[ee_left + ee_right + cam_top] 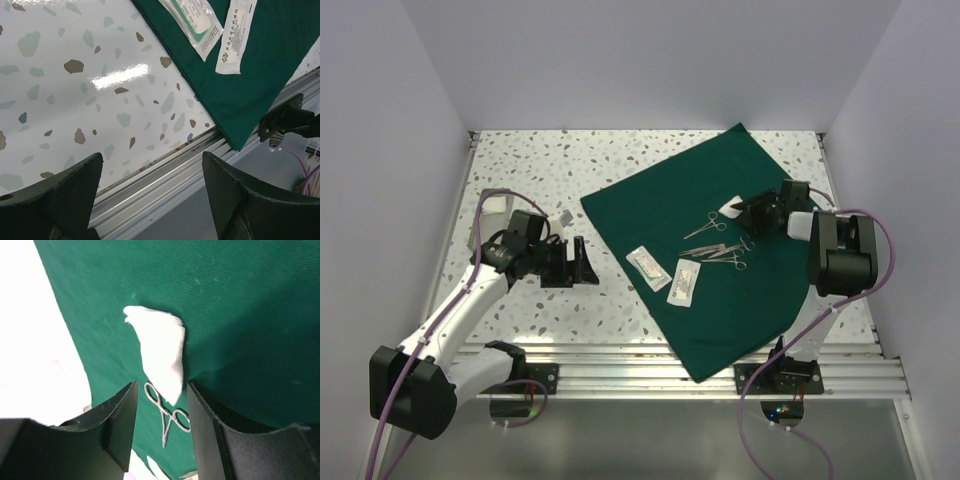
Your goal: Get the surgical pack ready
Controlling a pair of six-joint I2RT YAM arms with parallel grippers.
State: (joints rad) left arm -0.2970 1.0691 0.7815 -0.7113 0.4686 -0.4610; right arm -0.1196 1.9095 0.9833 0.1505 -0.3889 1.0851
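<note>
Green drape [720, 300] was spread center-right in the top view, white packets [685, 282] and steel instruments [718, 250] laid on it. Left gripper [152, 160] was held wide apart over speckled table [75, 100] at frame left. Right gripper [160, 387] was seen part-spread around white gauze [160, 350].

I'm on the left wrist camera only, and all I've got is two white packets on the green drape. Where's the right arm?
Observer: The right pincer hovers over the drape, at its right part, jaws apart, with the tip of a white gauze pad between them.
Operator: Any instruments out yet?
Observer: Yes, several silver ring-handled instruments lie on the drape between that gauze and your packets.
Operator: How does the drape lie overall?
Observer: It is spread as one flat sheet, turned diamond-wise, with its far corner reaching the back edge of the table.
</note>
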